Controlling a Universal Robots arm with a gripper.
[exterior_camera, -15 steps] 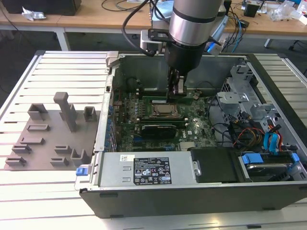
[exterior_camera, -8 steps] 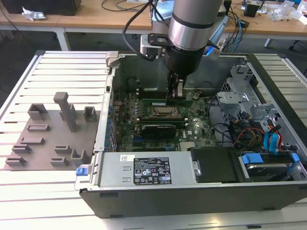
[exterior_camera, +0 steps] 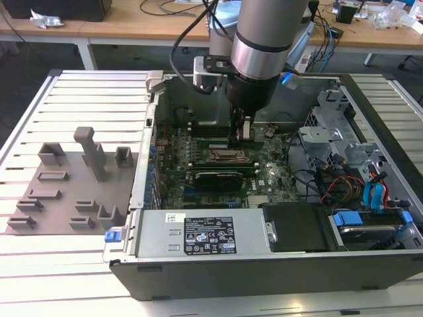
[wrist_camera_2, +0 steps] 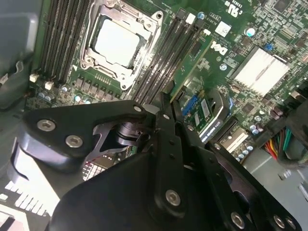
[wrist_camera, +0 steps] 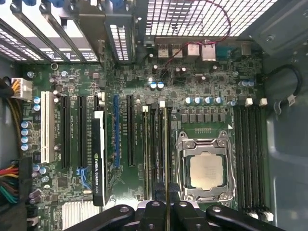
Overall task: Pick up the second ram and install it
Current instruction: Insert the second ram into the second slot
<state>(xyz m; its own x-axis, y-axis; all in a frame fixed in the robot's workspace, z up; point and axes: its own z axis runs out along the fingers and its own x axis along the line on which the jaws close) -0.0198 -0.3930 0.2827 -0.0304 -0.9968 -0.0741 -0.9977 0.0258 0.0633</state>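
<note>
The gripper [wrist_camera: 166, 208] is down inside the open computer case [exterior_camera: 370, 271], and its jaws are clenched on the second ram [wrist_camera: 166, 159], which shows edge-on as a thin stick held above the bank of memory slots [wrist_camera: 153, 149] just beside the processor socket [wrist_camera: 206, 168]. In the second wrist view the green board [wrist_camera_2: 192, 65] runs out from the fingertips along those slots [wrist_camera_2: 161, 67], on the side of the socket [wrist_camera_2: 118, 41] facing the graphics card [wrist_camera_2: 204, 113]. From the exterior view, the arm [exterior_camera: 261, 46] hangs right over the socket [exterior_camera: 228, 156]. By the look of it, this is still the approach to the slot. Doing it well means keeping the stick upright, its lower edge parallel to the slot beside the socket, and pressing evenly along its length. It is not in the slot yet.
</note>
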